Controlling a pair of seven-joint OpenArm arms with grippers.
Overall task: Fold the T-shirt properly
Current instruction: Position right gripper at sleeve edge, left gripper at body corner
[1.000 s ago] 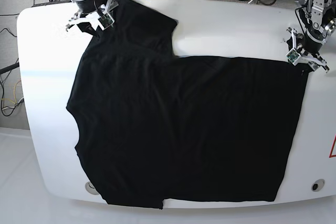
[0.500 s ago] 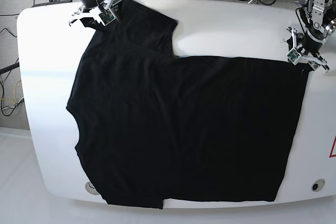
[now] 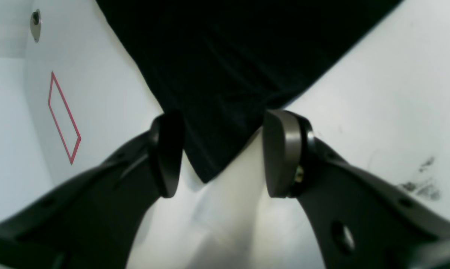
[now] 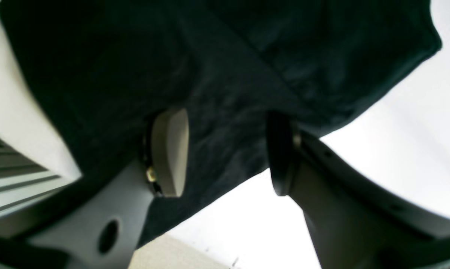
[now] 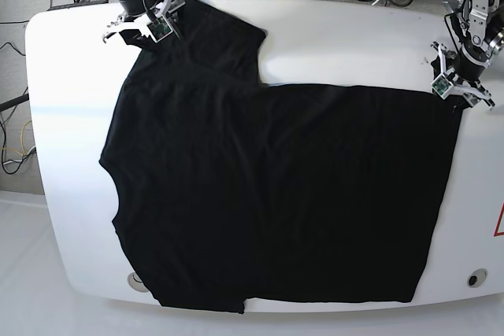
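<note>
Left wrist view: the left gripper (image 3: 219, 151) hangs over the white table (image 3: 378, 112).
Jaws: parted, nothing pinched between them.
Cloth: a pointed corner of the black T-shirt (image 3: 228, 63) lies in the gap between the two pads, its tip nearer the left-hand pad (image 3: 169, 153); the rest spreads away ahead of the claw.
Markings: a red outlined shape (image 3: 62, 117) on the table, off to the left of the claw; dark smudges (image 3: 421, 185) to its right.

Right wrist view: the right gripper (image 4: 225, 151) hangs over the T-shirt (image 4: 210, 63).
Jaws: spread apart, clamping nothing.
Cloth: dark fabric lies under and ahead of both pads, its edge running slantwise between them; bare table (image 4: 397, 149) shows to the right.

Base view: the T-shirt (image 5: 276, 194) lies flat across most of the table (image 5: 354, 37).
Right gripper (image 5: 144, 27): at the shirt's far corner, by a sleeve.
Left gripper (image 5: 454, 84): at the shirt's other far corner.
Contact: whether either claw touches the cloth cannot be told.
</note>
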